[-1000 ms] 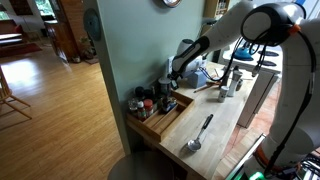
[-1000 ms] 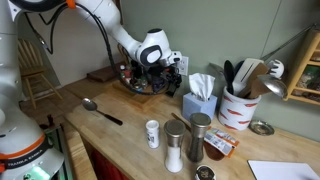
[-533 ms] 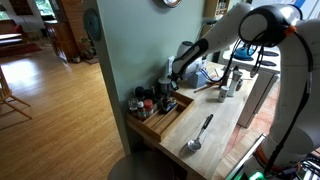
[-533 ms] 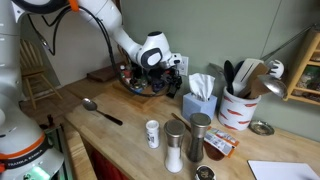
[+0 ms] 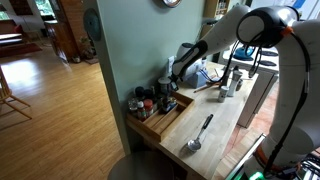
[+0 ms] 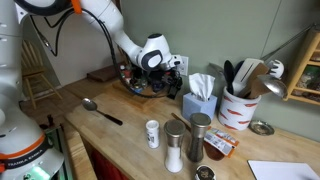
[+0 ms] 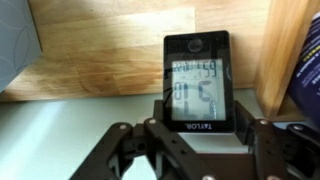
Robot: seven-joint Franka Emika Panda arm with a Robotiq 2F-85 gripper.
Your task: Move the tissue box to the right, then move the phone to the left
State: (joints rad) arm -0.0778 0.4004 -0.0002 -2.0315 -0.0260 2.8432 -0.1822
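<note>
The phone [image 7: 197, 70] is a black device with a grey LCD screen, standing on the wooden counter against the pale green wall. My gripper [image 7: 200, 115] has its two fingers against the phone's sides and looks shut on it. It shows in both exterior views [image 6: 170, 68] [image 5: 172, 78]. The tissue box [image 6: 200, 102] is pale bluish with a tissue sticking out. It stands just beside the phone, between it and the white utensil cup, and its edge shows in the wrist view [image 7: 15, 40].
A wooden tray of spice jars [image 6: 140, 86] [image 5: 160, 112] sits close on the phone's other side. A metal spoon [image 6: 100, 108] [image 5: 200, 132] lies on the counter. A white cup of utensils [image 6: 240, 106], shakers [image 6: 176, 145] and a small white jar [image 6: 152, 133] stand nearby.
</note>
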